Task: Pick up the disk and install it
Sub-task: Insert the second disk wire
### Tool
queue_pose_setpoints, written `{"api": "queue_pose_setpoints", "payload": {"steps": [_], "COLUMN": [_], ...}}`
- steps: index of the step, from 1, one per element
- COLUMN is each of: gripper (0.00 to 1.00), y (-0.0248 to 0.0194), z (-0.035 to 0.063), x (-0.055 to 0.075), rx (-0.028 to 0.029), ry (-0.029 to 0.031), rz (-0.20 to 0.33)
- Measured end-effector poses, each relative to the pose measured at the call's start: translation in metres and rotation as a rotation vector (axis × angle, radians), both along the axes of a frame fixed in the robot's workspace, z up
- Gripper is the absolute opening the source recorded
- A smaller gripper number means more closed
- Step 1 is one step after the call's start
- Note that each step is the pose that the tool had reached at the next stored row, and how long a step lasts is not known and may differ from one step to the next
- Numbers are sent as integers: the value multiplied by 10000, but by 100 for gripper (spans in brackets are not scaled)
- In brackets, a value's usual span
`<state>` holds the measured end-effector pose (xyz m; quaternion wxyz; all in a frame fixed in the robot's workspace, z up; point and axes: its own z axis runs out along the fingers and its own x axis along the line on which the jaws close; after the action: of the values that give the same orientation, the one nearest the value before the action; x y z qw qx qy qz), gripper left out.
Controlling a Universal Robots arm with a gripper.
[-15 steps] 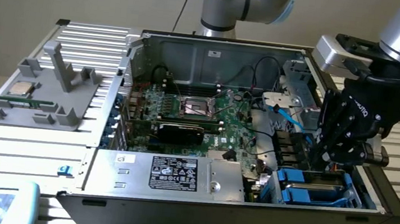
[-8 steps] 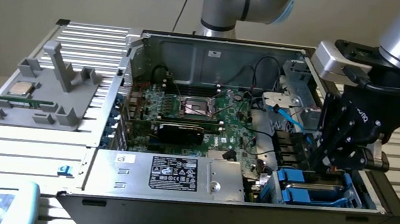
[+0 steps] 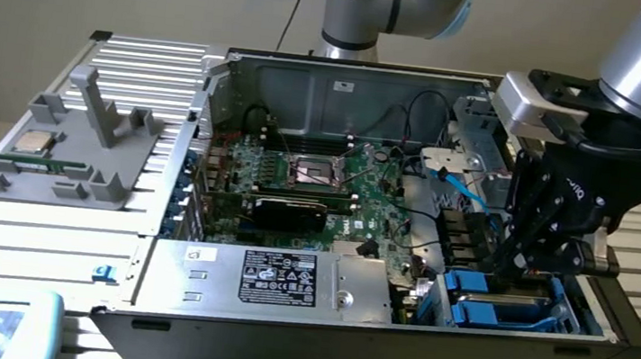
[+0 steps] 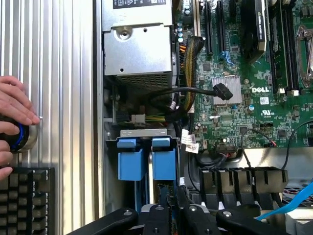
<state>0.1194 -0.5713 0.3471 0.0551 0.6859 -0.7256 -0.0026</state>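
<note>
The claw is closed and reaches into the drive bay; the blue disk carriers sit just under it.

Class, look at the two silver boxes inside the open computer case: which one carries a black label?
The large silver box along the case's front edge, towards the exterior view's left. The disk beside it, under the gripper, sits in bright blue plastic instead.

The arm reaches steeply down from the exterior view's upper right, wrist bent, its black hand pointing downward with the fingers drawn nearly together.
</note>
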Motion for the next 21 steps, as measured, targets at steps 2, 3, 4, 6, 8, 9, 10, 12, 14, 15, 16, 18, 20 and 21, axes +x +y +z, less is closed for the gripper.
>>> {"api": "queue_pose_setpoints", "payload": {"steps": [2,3,4,6,8,9,10,12,14,15,16,18,20,21], "gripper": [16,16,16,16,16,16,16,16,16,16,16,16,16,16], "y": [-1,-4,-5,-14,-26,-27,-26,-29,-34,-34,-34,-39,-43,-44], "z": [0,0,-2,-6,-10,-12,-14,-18,-20,-21,-24,-26,-29,-30], "x": [1,0,-1,-1,-1,-1,-1,-1,-1,-1,-1,-1,-1,-1], "rx": [2,6,13,49,95,113,126,176,216,220,227,233,239,245], "ry": [-18,-19,-20,-20,-20,-20,-22,-25,-28,-29,-30,-31,-33,-38], "rz": [40,55,70,103,132,146,163,203,218,224,227,230,232,235]}}
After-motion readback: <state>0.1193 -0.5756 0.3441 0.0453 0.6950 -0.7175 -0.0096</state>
